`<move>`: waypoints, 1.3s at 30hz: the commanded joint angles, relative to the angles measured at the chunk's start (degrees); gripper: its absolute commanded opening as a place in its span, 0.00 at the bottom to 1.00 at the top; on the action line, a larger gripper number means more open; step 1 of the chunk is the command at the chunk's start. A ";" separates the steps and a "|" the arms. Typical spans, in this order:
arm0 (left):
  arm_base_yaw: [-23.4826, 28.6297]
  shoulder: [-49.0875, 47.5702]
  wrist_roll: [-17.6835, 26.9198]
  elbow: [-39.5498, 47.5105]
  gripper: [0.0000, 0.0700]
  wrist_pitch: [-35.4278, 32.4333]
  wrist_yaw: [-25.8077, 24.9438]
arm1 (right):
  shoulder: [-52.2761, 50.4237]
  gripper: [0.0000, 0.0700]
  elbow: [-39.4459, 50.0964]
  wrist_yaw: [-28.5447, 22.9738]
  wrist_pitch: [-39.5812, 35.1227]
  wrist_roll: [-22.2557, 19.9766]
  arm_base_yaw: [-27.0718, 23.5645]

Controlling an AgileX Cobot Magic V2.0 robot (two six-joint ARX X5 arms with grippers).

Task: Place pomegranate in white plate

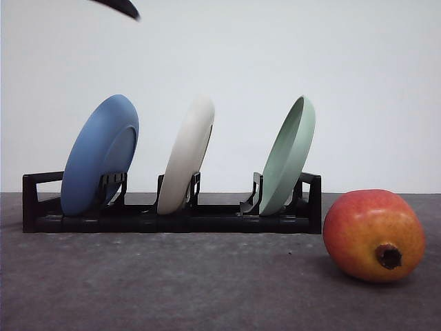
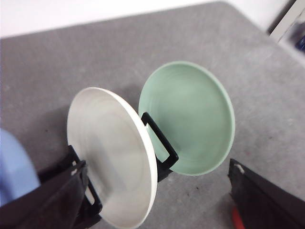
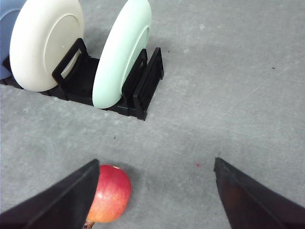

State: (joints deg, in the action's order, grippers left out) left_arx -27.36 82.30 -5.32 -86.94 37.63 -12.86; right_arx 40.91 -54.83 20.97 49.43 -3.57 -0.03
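Grey table (image 1: 172,289) carrying a black rack (image 1: 172,219) near its far edge, white plate (image 1: 186,155) upright between blue plate (image 1: 100,155) and green plate (image 1: 288,155). Pomegranate (image 1: 373,235) lying toward the right edge, clear of the rack. Right tool (image 3: 155,191) spread wide above, holding nothing; left tool (image 2: 157,205) likewise apart, empty.

Matte white plate (image 1: 186,157) (pomegranate (image 1: 373,235) glossy-skinned).

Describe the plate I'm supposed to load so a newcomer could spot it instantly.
Find the black dish rack on the grey table. Three plates stand on edge in it; the white plate fills the middle slot. It is matte cream, between the blue plate and the pale green plate.
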 commanded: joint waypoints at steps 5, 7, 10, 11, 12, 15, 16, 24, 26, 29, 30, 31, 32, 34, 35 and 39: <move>-2.11 7.91 1.47 -2.37 0.79 -3.93 2.71 | 0.22 0.69 -1.16 0.04 -0.50 0.63 0.09; -2.48 10.12 1.52 -2.37 0.79 -4.83 3.54 | 0.22 0.69 -1.16 0.04 -0.50 0.63 0.09; -2.79 12.98 1.64 -2.37 0.79 -6.04 4.13 | 0.22 0.69 -1.16 0.04 -0.50 0.63 0.27; -2.81 13.90 1.64 -2.37 0.79 -6.49 4.13 | 0.24 0.69 -1.16 0.04 -0.50 0.63 0.36; -2.93 14.73 1.64 -2.37 0.79 -6.86 4.13 | 0.24 0.69 -1.16 0.04 -0.50 0.63 0.40; -3.21 16.80 1.64 -2.37 0.79 -7.48 4.15 | 0.24 0.69 -1.16 0.04 -0.50 0.63 0.51; -3.25 17.34 1.64 -2.37 0.79 -7.62 4.15 | 0.24 0.69 -1.16 0.03 -0.50 0.63 0.62; -3.58 20.09 1.44 -2.37 0.78 -8.96 4.07 | 0.24 0.69 -1.16 0.02 -0.48 0.63 0.76; -3.63 20.13 1.44 -2.37 0.70 -8.91 4.05 | 0.24 0.69 -1.16 0.02 -0.48 0.63 0.76; -3.77 20.13 1.39 -2.37 0.47 -8.92 3.76 | 0.24 0.69 -1.16 0.02 -0.50 0.61 0.76; -3.77 20.13 1.32 -2.37 0.42 -8.87 3.63 | 0.24 0.69 -1.16 0.02 -0.50 0.61 0.76; -3.77 20.13 1.22 -2.37 0.39 -8.78 3.39 | 0.24 0.69 -1.16 0.02 -0.49 0.61 0.76; -3.78 20.13 1.18 -2.37 0.37 -8.73 3.13 | 0.24 0.69 -1.16 0.02 -0.49 0.61 0.76; -3.80 20.13 1.16 -2.37 0.37 -8.70 2.26 | 0.24 0.69 -1.16 0.02 -0.50 0.61 0.76; -3.80 20.13 1.01 -2.37 0.35 -8.71 1.49 | 0.24 0.69 -1.16 0.02 -0.49 0.61 0.76; -3.77 20.13 -0.75 -2.37 0.13 -8.74 -1.91 | 0.24 0.69 -1.16 0.02 -0.48 0.61 0.76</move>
State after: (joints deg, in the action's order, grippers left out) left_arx -30.63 100.99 -5.04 -87.92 29.36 -13.96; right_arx 40.91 -54.83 20.97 49.43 -3.57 0.67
